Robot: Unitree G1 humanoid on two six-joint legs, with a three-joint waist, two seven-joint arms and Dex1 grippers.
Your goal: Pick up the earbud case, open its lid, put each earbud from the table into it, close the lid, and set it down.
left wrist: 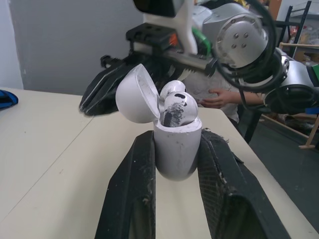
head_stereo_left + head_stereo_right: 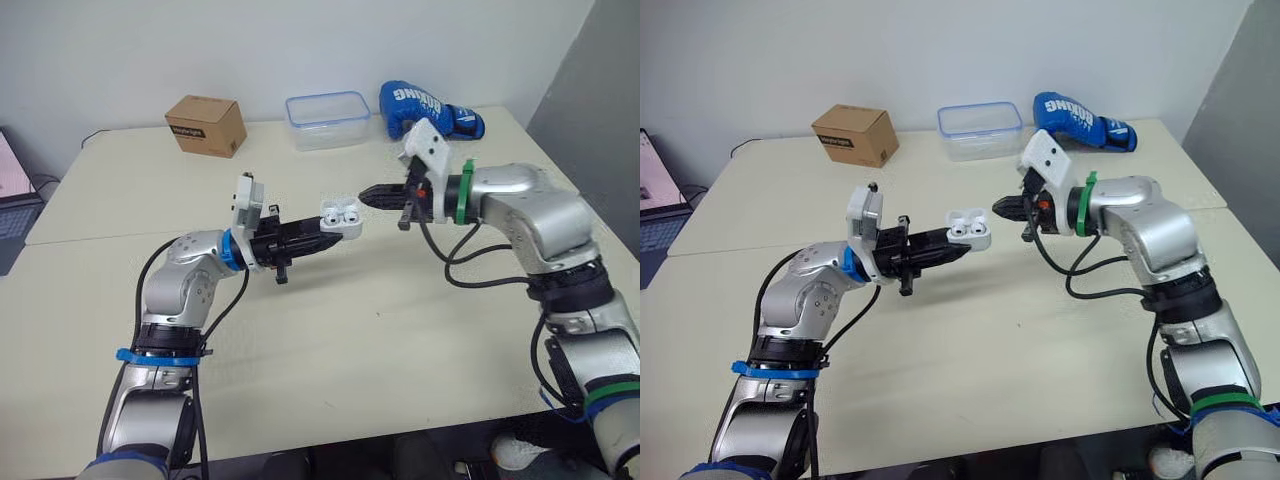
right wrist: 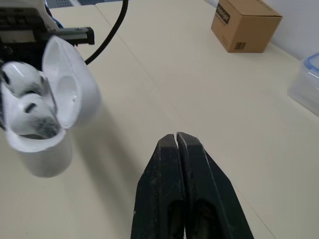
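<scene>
We see white block lettering on blue boxing glove (image 2: 428,108), far desk edge: seems "BOXING", not certain. Dark label strip on cardboard box (image 2: 206,125) side: print too small, we cannot read.

Smooth white plastic earbud case (image 1: 177,149), matt cardboard box (image 2: 206,125), clear plastic tub (image 2: 328,119)

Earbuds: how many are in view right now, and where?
2. The first earbud and the second earbud sit side by side in the open earbud case, which the left gripper holds above the table. Others may be hidden from these views.
</scene>
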